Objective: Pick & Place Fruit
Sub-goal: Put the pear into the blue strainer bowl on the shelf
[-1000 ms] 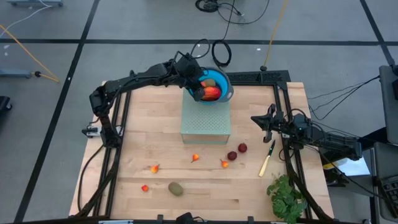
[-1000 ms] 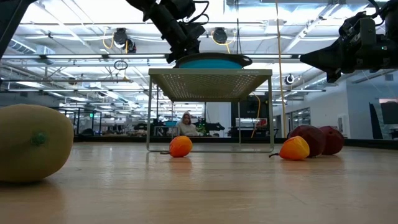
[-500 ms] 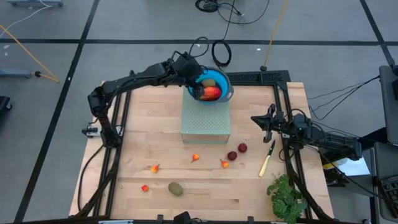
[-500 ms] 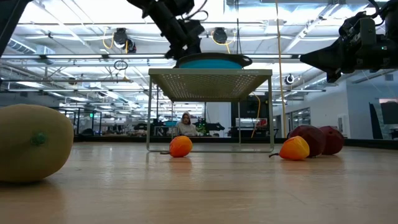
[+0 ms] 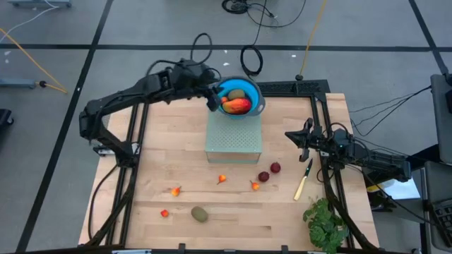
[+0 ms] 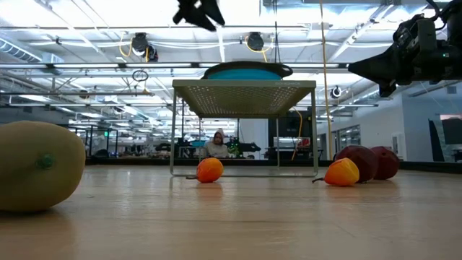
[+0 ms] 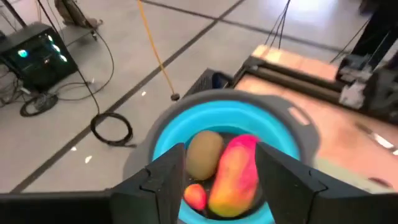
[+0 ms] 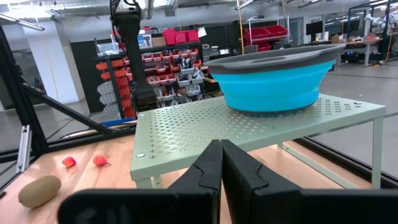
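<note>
Now my left gripper (image 5: 212, 99) hangs empty, fingers apart, beside the blue bowl (image 5: 254, 97) holding three fruits; my right gripper (image 5: 302, 137) waits, fingers together. Next, I judge, comes reaching for the brownish-green oval (image 5: 200, 213) near the table's front.

A big open workshop: grey concrete floor (image 5: 63, 141) with loose cables (image 5: 251, 60), ceiling strip lights (image 6: 94, 32), and shelves of red parts bins (image 8: 180, 53) behind the tabletop (image 5: 176, 169).
</note>
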### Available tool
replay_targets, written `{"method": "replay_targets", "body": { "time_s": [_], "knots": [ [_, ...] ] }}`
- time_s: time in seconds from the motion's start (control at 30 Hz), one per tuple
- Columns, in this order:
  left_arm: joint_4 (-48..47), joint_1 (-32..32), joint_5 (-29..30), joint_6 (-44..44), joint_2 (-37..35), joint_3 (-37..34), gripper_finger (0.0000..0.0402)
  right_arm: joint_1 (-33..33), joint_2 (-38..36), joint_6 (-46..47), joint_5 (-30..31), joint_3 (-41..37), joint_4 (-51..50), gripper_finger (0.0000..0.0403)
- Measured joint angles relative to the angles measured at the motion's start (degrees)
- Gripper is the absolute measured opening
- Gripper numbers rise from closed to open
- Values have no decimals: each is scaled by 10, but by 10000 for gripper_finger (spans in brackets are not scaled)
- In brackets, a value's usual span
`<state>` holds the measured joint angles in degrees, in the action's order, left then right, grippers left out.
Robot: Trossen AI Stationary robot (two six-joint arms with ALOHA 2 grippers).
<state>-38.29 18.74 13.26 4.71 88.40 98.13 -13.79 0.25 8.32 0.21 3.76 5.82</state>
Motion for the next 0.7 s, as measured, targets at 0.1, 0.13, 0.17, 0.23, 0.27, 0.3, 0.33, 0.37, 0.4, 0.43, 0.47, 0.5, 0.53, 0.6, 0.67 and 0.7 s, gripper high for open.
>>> {"method": "replay_targets", "body": {
  "time_s": [0.1,0.13,0.17,0.23,0.27,0.3,0.33,0.37,0.4,0.43,0.47,0.5,0.53,0.6,0.67,0.7],
  "knots": [
    [-18,-21,3,50,-21,0,176,0,0,0,0,0,0,0],
    [-25,-29,4,66,-26,0,172,0,0,0,0,0,0,0],
    [-34,-36,4,81,-31,0,169,0,0,0,0,0,0,0],
    [-54,-52,4,113,-40,0,161,0,0,0,0,0,0,0],
    [-64,-61,4,128,-42,0,158,0,0,0,0,0,0,0],
    [-72,-69,4,144,-45,0,155,0,0,0,0,0,0,0],
    [-83,-78,4,160,-49,0,152,0,0,0,0,0,0,0],
    [-96,-86,3,177,-51,0,150,0,0,0,0,0,0,0],
    [-105,-96,4,196,-52,0,148,0,0,0,0,0,0,0],
    [-112,-106,4,215,-53,0,147,0,0,0,0,0,0,0],
    [-124,-115,3,234,-55,0,147,0,0,0,0,0,0,0],
    [-138,-124,3,252,-56,0,147,0,0,0,0,0,0,0],
    [-146,-134,3,270,-57,0,147,0,0,0,0,0,0,0],
    [-162,-154,3,308,-58,0,147,0,0,0,-2,0,0,0],
    [-181,-175,2,345,-58,0,147,0,0,0,-2,0,0,0],
    [-188,-187,2,363,-57,0,147,0,0,0,-2,0,0,0]
  ]
}}
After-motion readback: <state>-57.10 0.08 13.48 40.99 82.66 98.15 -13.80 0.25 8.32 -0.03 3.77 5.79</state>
